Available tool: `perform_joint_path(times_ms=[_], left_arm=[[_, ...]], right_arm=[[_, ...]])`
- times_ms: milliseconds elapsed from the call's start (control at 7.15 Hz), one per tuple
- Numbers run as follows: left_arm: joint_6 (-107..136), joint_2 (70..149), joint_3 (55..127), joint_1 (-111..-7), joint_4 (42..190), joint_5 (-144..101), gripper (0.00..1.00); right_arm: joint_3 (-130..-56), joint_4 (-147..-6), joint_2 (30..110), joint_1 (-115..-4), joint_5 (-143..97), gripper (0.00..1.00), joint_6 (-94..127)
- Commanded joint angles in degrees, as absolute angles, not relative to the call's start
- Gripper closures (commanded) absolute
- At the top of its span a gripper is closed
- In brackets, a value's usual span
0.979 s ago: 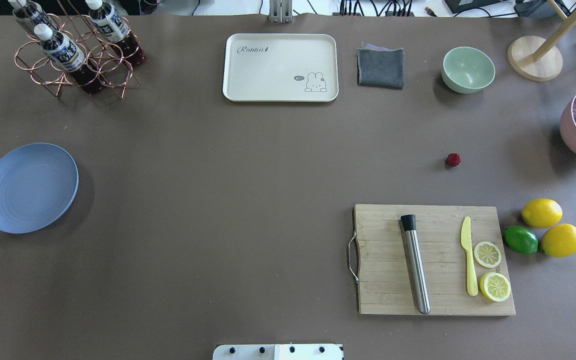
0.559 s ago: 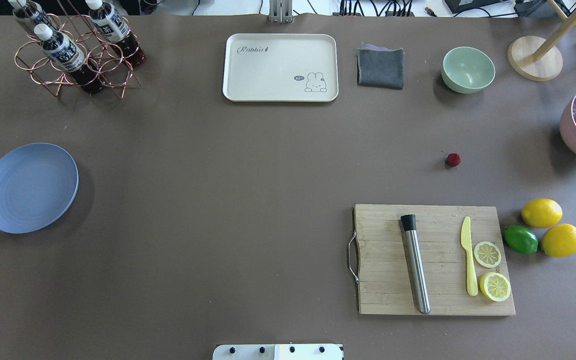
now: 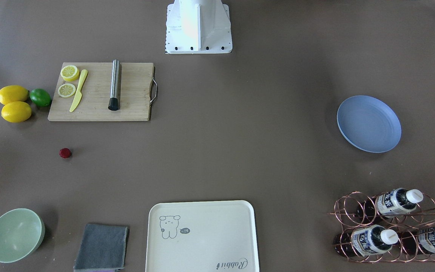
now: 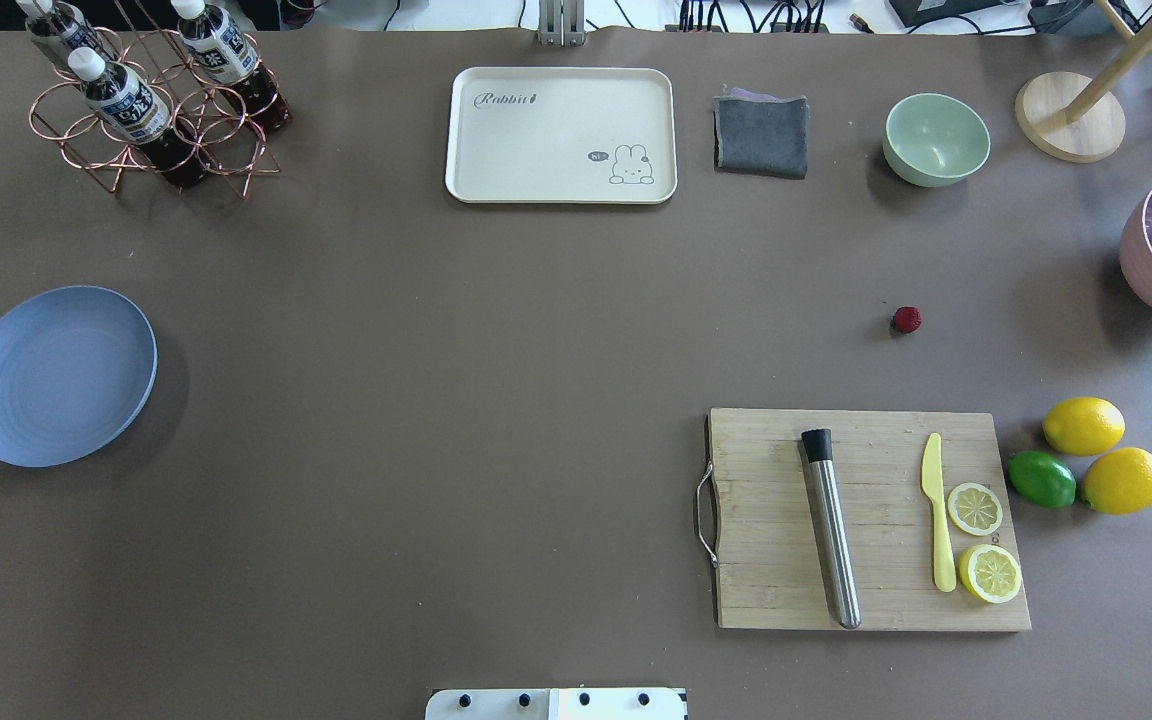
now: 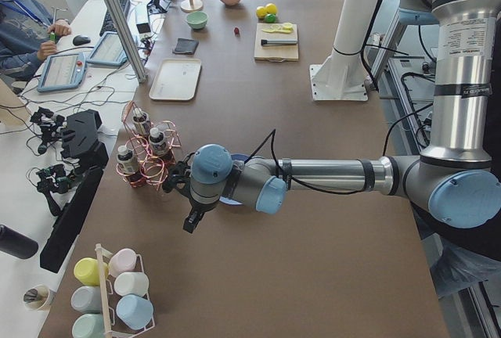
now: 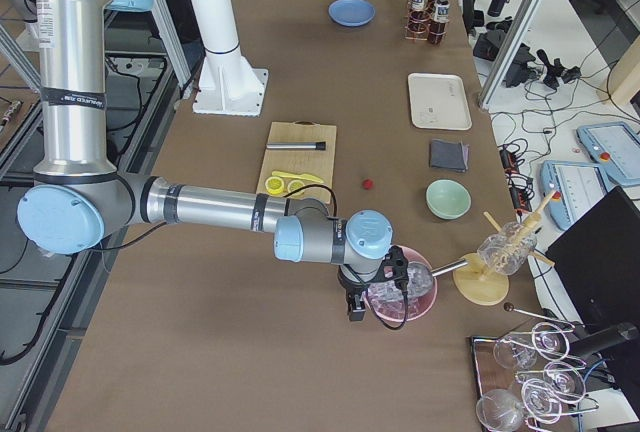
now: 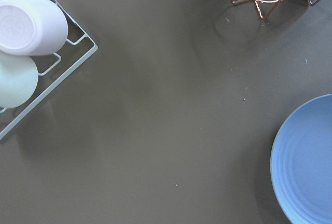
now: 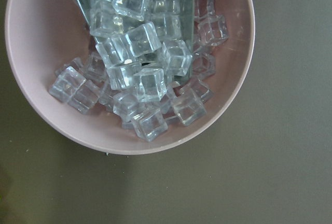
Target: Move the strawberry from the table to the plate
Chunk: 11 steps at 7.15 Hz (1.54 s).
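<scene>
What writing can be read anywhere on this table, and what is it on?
"Rabbit": in script, in one corner of the cream tray.
"hi": seemingly, in a small speech bubble beside the tray's drawn animal.
Labels on the bottles: too small to read.

A white side desk [image 6: 600, 72] strewn with cables runs along the operators' side, carrying tablets [image 6: 612, 147] and a dark screen [image 6: 600, 252]; an aluminium post [image 6: 515, 32] rises slanting beside it; the floor [image 5: 407, 95] is grey; light falls soft and even, with faint shadows.
</scene>
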State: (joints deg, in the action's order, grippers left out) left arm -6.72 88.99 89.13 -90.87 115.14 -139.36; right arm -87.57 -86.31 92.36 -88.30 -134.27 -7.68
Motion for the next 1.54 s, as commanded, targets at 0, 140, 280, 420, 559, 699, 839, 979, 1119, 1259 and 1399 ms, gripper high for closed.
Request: perform_joint_path(times_ms=[0,140,280,420,559,699,839,979,1119,1259,1399], left_arm=[[-3.1,94.5,85.5,-84.9,120.9,-137.0,0.02],[-0.6,94.9,83.4,-82.7,120.9,-134.8,0.02],[0.8,94.8,81.8,-80.2,121.5,-134.7,0.02],[1.1,94.7,79.0,-79.2,123.0,-135.3,0.02],[4.5,94.6,77.8,-77.3,125.6,-135.4,0.02],[10.4,93.5,76.1,-73.5,132.1,-135.5,0.03],[14.1,93.1,72.5,-71.1,139.8,-135.6,0.03],[17.0,92.0,72.0,-68.8,143.5,-135.6,0.03],[17.7,91.4,72.0,-67.9,145.3,-135.7,0.03],[17.8,90.7,72.0,-67.1,145.9,-137.4,0.03],[17.8,90.5,71.8,-66.5,147.2,-138.6,0.03]], right_arm=[[-87.7,-86.2,92.4,-87.9,-134.6,0.0,-7.7],[-87.7,-86.2,92.4,-87.1,-134.6,0.0,-7.7],[-87.7,-86.2,92.3,-86.8,-134.6,0.0,-7.7],[-87.7,-86.2,92.4,-86.7,-134.6,0.0,-7.7],[-87.7,-86.2,92.4,-86.6,-134.7,0.0,-7.8],[-87.8,-86.2,92.4,-86.4,-135.0,0.0,-7.8],[-87.7,-86.2,92.4,-86.2,-135.0,0.0,-7.8],[-87.6,-86.2,92.4,-86.2,-135.0,0.0,-7.7],[-87.6,-86.2,92.4,-86.2,-135.0,0.0,-7.8],[-87.7,-86.2,92.4,-86.2,-135.0,0.0,-7.8],[-87.6,-86.2,92.5,-86.2,-135.0,0.0,-7.8]])
